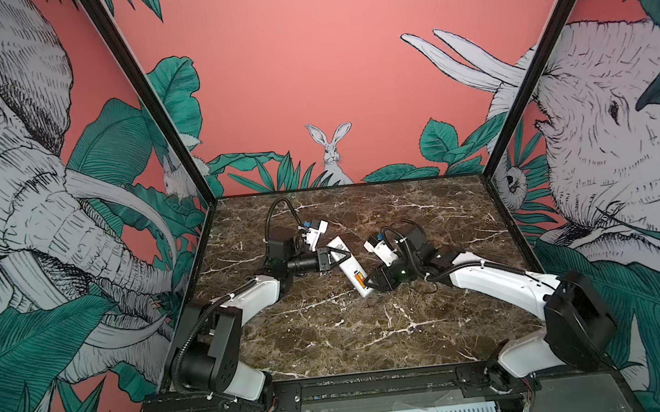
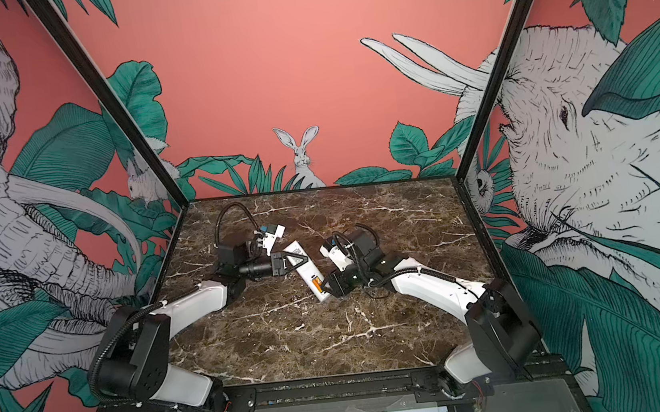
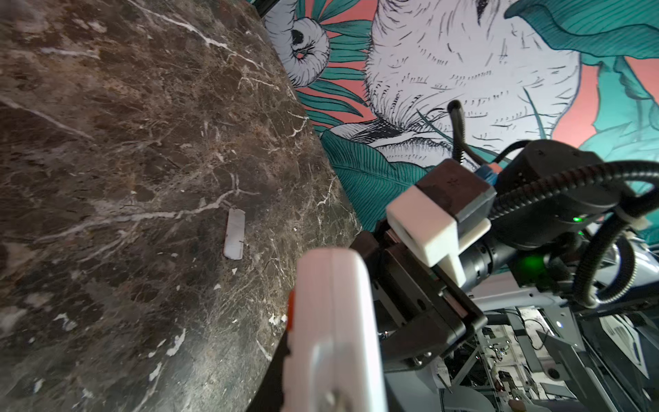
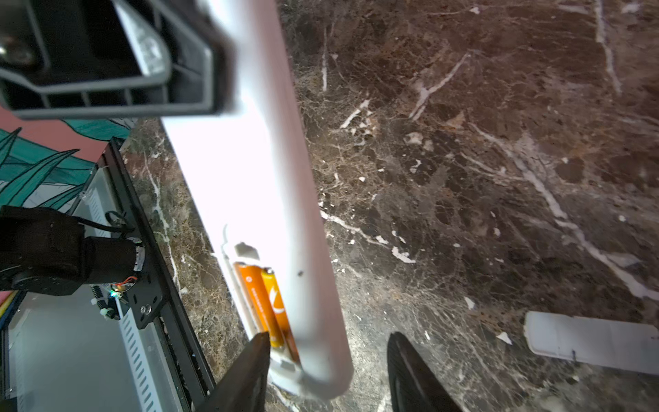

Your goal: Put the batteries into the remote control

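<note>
Your left end effector is clamped tight on the far end of the slim white rectangular remote control. The remote sits diagonally near the middle of the dark brown marble-look desk, open back facing up. I honestly can't tell if its near end is touching the desk or hanging just above it.

In the right wrist view, the two thin orange batteries lie side by side in the open compartment at that near end of the remote.

Your right end effector is spread around that same end. One fingertip is right at the end of the batteries, and the other is off the remote's edge with a clear gap.

A small flat white plastic panel lies on the desk off to the side, not touching the remote.
</note>
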`<state>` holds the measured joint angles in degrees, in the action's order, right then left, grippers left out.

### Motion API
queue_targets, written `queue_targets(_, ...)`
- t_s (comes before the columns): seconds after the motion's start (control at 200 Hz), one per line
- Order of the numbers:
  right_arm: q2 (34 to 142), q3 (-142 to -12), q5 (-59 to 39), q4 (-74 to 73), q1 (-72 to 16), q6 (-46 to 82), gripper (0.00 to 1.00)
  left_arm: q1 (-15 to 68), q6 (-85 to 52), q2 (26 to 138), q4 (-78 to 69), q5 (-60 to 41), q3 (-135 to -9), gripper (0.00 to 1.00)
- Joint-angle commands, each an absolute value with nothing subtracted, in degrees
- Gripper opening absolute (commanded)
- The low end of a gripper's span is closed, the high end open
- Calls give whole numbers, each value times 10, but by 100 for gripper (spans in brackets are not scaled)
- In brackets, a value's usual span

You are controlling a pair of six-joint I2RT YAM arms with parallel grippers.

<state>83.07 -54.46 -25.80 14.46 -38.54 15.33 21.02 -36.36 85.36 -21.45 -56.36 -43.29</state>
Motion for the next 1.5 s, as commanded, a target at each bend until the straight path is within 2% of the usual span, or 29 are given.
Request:
queue_targets(0.0, 815, -541, -195, 162, -365, 180, 58, 199, -284, 820, -79, -492, -471, 5)
queue_targets(0.155, 824, -535, -116, 197, -344, 235, 64, 189, -266, 816, -36, -448, -478, 5)
queue_targets(0.325, 852, -531, -82, 212, -325, 288, 65, 182, -252, 821, -7, -444, -482, 5)
queue_targets(0.635, 912, -557, -16, 213, -319, 260, 46, 176, -239, 852, 23, -466, -482, 5)
queue_targets(0.99, 993, -588, 3, 194, -299, 202, 45, 181, -238, 938, 61, -497, -503, 11)
queue_targets(1.295, 1032, -607, -24, 170, -281, 172, 41, 182, -235, 1003, 113, -482, -536, 36)
queue_targets(1.495, 1050, -625, -27, 170, -278, 156, 37, 181, -241, 1034, 119, -470, -549, 46)
